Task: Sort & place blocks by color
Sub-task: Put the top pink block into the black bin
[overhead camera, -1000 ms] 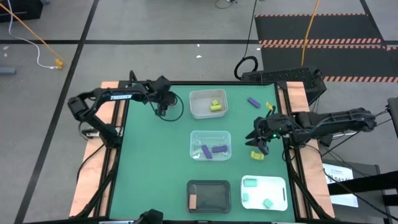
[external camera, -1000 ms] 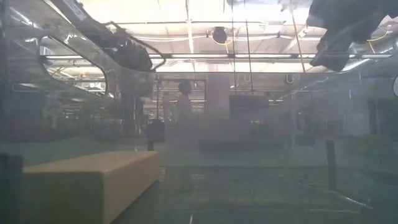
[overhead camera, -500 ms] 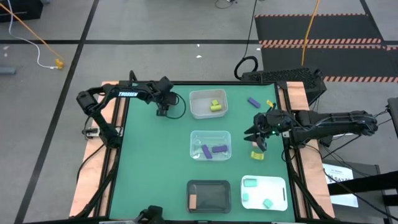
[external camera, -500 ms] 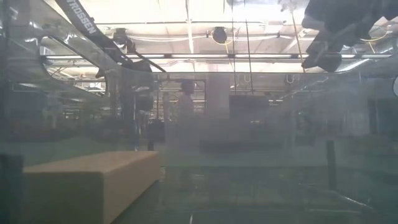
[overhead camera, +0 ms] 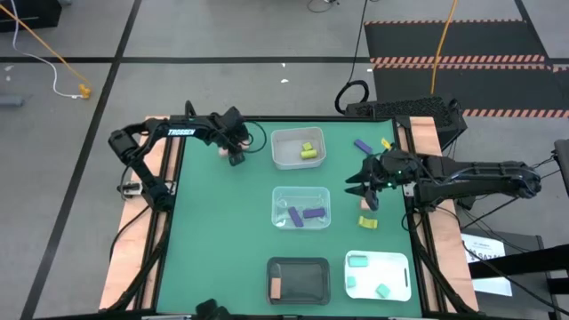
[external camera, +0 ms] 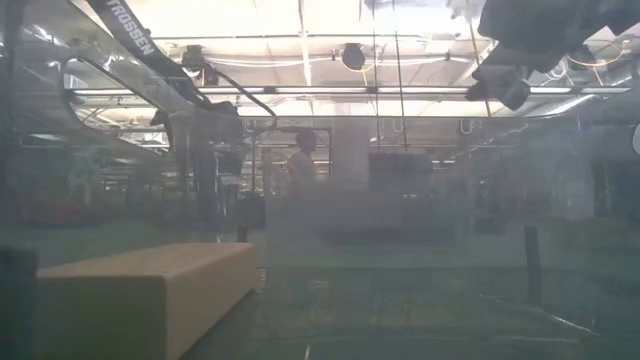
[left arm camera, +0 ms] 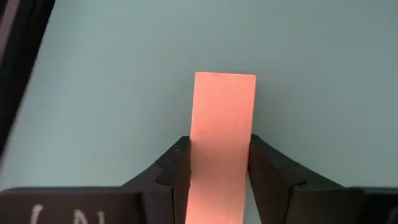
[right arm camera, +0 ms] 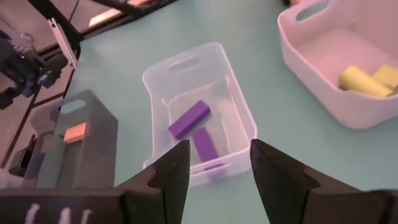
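salmon-pink, long and flat-sided, a block [left arm camera: 222, 140] sits pinched between the two dark fingers [left arm camera: 176, 171] of the left hand [overhead camera: 233, 156], which is at the far left part of the green tabletop [overhead camera: 218, 231], left of the white bin [overhead camera: 297, 148]. the block pokes out past the fingertips over bare green surface; whether it is touching the tabletop i cannot tell.

the white bin at the far middle holds yellow-green blocks [overhead camera: 308, 151]. just nearer, the clear bin [overhead camera: 300, 208] holds two purple blocks [right arm camera: 189, 119], one lying at an angle beside the other. at the near edge the black tray [overhead camera: 299, 277] has one salmon block [overhead camera: 276, 286] at its left end, and beside it the white tray [overhead camera: 378, 274] carries three mint green blocks [overhead camera: 357, 261].

the right hand [overhead camera: 366, 188] hangs above the right side of the tabletop, its fingers [right arm camera: 172, 171] spread apart with nothing between them, pointing toward the clear bin. loose pieces lie around it: a purple block [overhead camera: 363, 146] and a small yellow one [overhead camera: 386, 148] farther back near the right edge, and a yellow-green block [overhead camera: 367, 221] on the near side of the hand, between it and the white tray.

in the low view a tan block [external camera: 140, 295] looms close at the left, and a person [external camera: 300, 165] stands far off in the room behind.
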You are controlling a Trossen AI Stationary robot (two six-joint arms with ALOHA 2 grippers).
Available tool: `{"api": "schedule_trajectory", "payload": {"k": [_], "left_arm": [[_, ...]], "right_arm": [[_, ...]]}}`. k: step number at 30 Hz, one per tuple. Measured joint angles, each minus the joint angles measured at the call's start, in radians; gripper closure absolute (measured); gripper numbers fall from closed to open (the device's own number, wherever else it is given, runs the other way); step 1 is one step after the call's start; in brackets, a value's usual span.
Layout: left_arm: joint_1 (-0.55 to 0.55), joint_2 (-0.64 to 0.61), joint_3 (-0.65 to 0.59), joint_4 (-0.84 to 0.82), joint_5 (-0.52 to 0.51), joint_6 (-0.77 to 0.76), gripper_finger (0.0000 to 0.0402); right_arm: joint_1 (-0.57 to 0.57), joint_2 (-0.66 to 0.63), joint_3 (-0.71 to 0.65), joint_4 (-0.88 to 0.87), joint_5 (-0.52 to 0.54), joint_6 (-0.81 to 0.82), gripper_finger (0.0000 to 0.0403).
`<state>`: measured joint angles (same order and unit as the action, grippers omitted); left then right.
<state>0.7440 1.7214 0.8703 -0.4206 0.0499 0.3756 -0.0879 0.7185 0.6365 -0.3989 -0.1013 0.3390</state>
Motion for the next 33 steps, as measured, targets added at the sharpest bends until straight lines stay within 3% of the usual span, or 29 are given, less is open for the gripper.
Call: {"api": "schedule_trajectory", "payload": {"k": [4, 13, 18, 25, 33], "left_arm": [[-0.005, -0.044, -0.007, 0.026, -0.006, -0.192, 0.0275], [-0.036, -0.295, -0.01, 0.171, -0.006, -0.544, 0.0275], [-0.102, -0.42, -0.007, 0.371, -0.009, -0.7, 0.0275], [-0.247, -0.457, -0.007, 0.68, -0.038, -0.833, 0.0275], [-0.388, -0.457, -0.006, 0.808, -0.356, -0.978, 0.0275]], "right_arm": [[-0.028, 0.0, 0.0, 0.056, 0.02, -0.011, 0.0245], [-0.131, 0.002, 0.0, 0.16, 0.244, -0.073, 0.0245], [-0.203, 0.04, 0.0, 0.282, 0.285, 0.018, 0.0245], [-0.26, 0.208, 0.0, 0.58, 0.283, 0.185, 0.0245], [-0.251, 0.416, 0.001, 1.028, 0.257, 0.012, 0.0226]]}}
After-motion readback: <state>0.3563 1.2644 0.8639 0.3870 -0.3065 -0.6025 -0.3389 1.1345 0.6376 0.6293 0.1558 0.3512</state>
